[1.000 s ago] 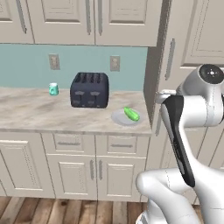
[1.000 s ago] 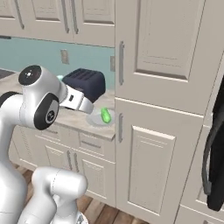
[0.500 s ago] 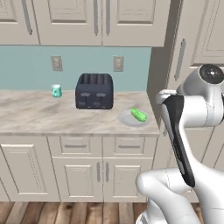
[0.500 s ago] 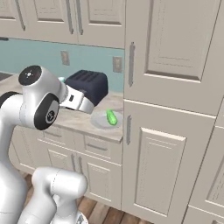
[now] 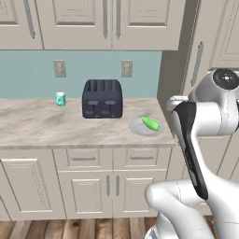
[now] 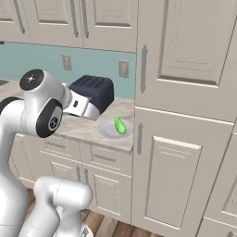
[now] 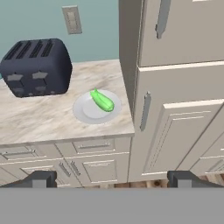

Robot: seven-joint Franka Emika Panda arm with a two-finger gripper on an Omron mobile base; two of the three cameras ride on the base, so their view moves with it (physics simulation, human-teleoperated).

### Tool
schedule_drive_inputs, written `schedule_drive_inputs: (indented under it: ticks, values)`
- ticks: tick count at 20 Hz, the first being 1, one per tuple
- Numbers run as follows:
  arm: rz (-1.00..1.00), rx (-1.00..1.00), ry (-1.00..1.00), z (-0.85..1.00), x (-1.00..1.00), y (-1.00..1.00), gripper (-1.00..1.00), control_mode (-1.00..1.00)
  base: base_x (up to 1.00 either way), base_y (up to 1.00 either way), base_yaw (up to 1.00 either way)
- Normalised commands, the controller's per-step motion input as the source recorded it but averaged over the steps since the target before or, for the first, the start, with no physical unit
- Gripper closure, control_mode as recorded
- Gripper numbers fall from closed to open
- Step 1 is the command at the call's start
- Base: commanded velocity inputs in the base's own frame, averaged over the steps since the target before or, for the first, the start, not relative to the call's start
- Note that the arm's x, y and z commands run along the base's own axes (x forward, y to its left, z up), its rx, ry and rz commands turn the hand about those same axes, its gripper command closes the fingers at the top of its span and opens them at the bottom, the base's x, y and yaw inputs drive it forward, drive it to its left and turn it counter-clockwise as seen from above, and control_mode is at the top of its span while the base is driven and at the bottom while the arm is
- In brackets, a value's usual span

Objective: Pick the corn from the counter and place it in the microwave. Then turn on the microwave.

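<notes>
Base drove; scene slid right since earlier, things unmoved. Left base view: one corn (image 5: 150, 123) on one plate (image 5: 136, 127), right end of counter (image 5: 42, 126), near one toaster (image 5: 102, 98), one cup (image 5: 60, 98). Right base view: same. Hand view: gripper (image 7: 112, 179) spread wide, empty. Approach step; next reach down to corn.

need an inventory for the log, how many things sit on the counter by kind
toaster: 1
plate: 1
corn: 1, lying on the plate
small teal cup: 1
total: 4
</notes>
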Motion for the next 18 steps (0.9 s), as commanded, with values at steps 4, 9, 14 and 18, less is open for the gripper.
schedule_drive_inputs:
  ticks: [4, 9, 14, 18]
  values:
    - [0.0, 0.0, 0.0, 0.0, 0.0, 0.0, -1.0, 1.0, 0.33, 0.26, -0.1]
    - [0.0, 0.0, 0.0, 0.0, 0.0, 0.0, -1.0, 1.0, 0.34, 0.27, -0.1]
    - [0.0, 0.0, 0.0, 0.0, 0.0, 0.0, -1.0, 1.0, 0.35, 0.29, -0.1]
    - [0.0, 0.0, 0.0, 0.0, 0.0, 0.0, -1.0, 1.0, 0.36, 0.29, -0.09]
